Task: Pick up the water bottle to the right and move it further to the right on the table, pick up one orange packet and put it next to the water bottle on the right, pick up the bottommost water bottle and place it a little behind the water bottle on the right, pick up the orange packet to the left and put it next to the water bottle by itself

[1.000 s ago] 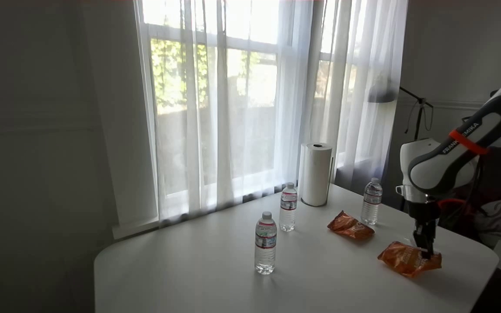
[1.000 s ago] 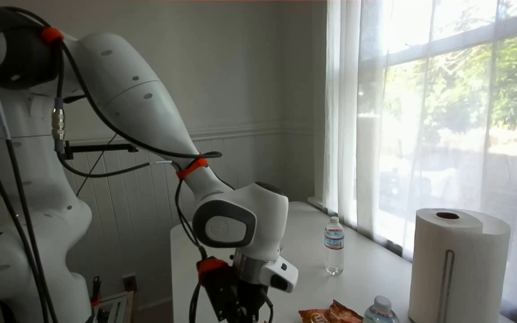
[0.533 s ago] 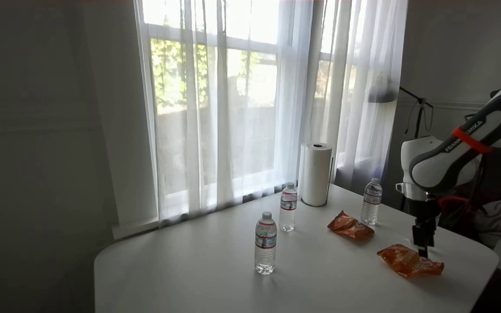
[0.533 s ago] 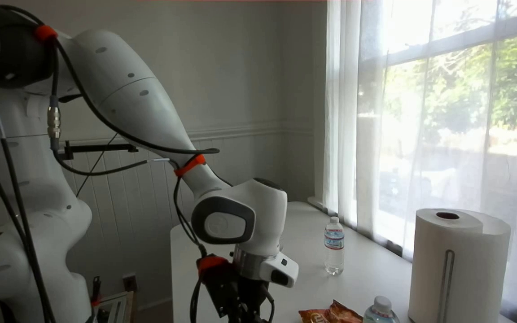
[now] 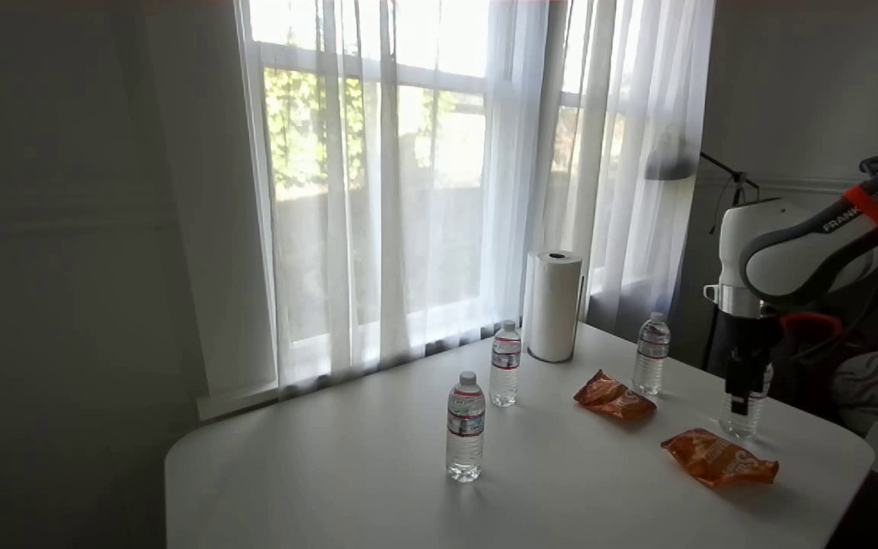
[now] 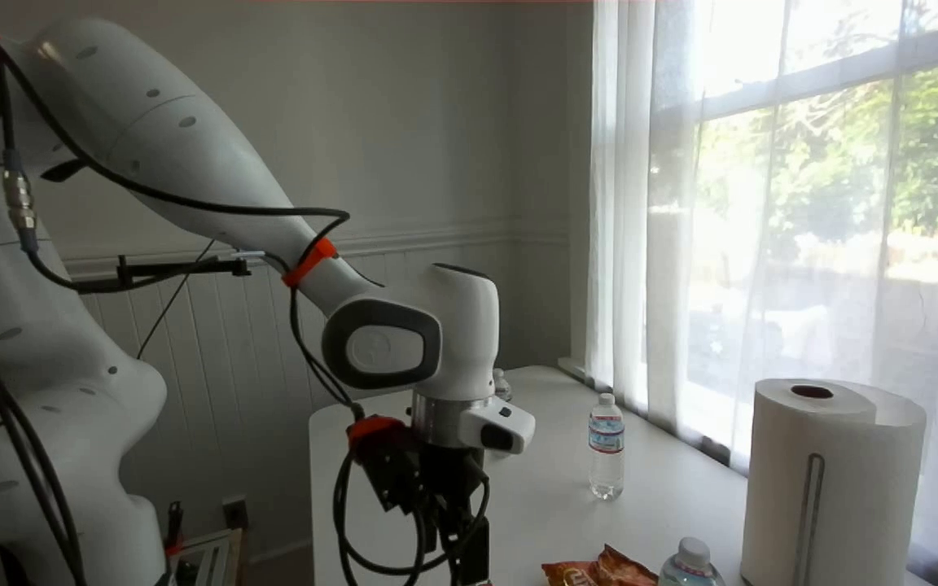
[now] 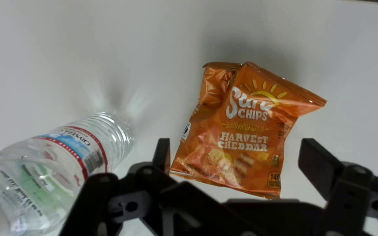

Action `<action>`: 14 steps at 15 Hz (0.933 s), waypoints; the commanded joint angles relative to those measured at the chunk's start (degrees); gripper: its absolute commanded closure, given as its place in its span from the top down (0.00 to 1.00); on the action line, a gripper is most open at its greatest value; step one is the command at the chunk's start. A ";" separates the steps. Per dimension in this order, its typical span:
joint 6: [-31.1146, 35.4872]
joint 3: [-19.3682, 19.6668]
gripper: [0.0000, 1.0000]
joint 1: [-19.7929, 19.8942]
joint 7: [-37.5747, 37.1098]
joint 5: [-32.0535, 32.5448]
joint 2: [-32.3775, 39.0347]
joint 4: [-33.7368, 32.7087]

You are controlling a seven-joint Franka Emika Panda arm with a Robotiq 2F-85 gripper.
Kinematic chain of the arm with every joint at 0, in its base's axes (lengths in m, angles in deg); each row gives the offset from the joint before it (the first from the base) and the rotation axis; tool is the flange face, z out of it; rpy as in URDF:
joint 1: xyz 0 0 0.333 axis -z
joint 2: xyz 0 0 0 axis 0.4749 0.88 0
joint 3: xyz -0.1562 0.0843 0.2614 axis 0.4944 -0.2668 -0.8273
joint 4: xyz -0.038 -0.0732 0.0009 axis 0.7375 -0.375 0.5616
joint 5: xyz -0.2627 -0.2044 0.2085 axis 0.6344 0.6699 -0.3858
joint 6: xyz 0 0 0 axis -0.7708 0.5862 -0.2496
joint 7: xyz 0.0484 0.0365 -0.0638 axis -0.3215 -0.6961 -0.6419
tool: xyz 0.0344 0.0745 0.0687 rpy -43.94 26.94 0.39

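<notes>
Though apart, orange packet (image 7: 241,131) beneath claw (image 7: 235,159).

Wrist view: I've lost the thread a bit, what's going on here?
The Franka arm is holding nothing: its claw hangs open and clear of the Sun Chips Harvest Cheddar bag, which lies on the white table beside an upright Crystal-labelled water bottle. In an exterior view, a second orange bag lies near another standing water bottle. Two more bottles and a paper towel roll stand further left in that view.
</notes>
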 commanded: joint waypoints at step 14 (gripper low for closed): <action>-6.31 -0.43 1.00 6.26 -11.37 1.84 -22.28 -6.44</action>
